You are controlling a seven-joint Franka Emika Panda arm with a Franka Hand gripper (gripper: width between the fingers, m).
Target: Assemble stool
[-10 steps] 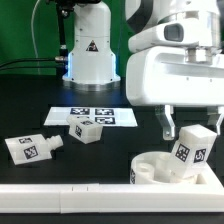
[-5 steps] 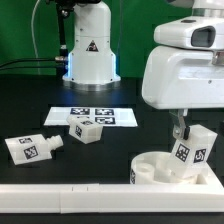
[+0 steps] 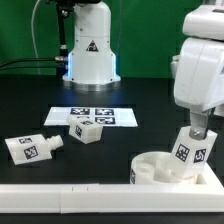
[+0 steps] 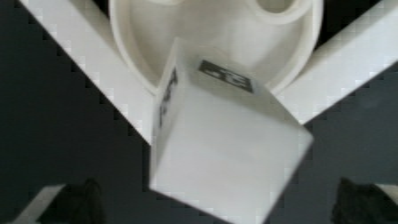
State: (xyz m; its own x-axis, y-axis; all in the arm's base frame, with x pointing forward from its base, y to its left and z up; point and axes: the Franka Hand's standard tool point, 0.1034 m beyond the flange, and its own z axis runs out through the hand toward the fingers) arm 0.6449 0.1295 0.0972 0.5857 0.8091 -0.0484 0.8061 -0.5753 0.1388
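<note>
Nearest the exterior camera, a long white rail (image 3: pixel 60 192) runs along the front of the black table (image 3: pixel 150 110). Just behind it, toward the exterior view's right, lies the stool's round white seat (image 3: pixel 158 170). A stubby tagged leg (image 3: pixel 190 150) stands with its lower end in the seat's top, leaning toward the exterior view's right. The gripper (image 3: pixel 199 128) hangs directly over the leg's upper end; from this side one dark finger shows close to the leg's top, and I cannot tell whether it touches. In the wrist view the leg (image 4: pixel 222 140) fills the middle with the seat (image 4: pixel 205 35) beyond it. The blurred dark fingers (image 4: pixel 75 203) stand wide apart on either side of the leg, with a gap showing on each side: the jaws are spread and grip nothing. Farther back, toward the exterior view's left, two loose legs lie apart on the table, one (image 3: pixel 30 148) nearer and one (image 3: pixel 85 128) just in front of the marker board (image 3: pixel 95 116). The arm's white base (image 3: pixel 90 50) stands farthest back.
</note>
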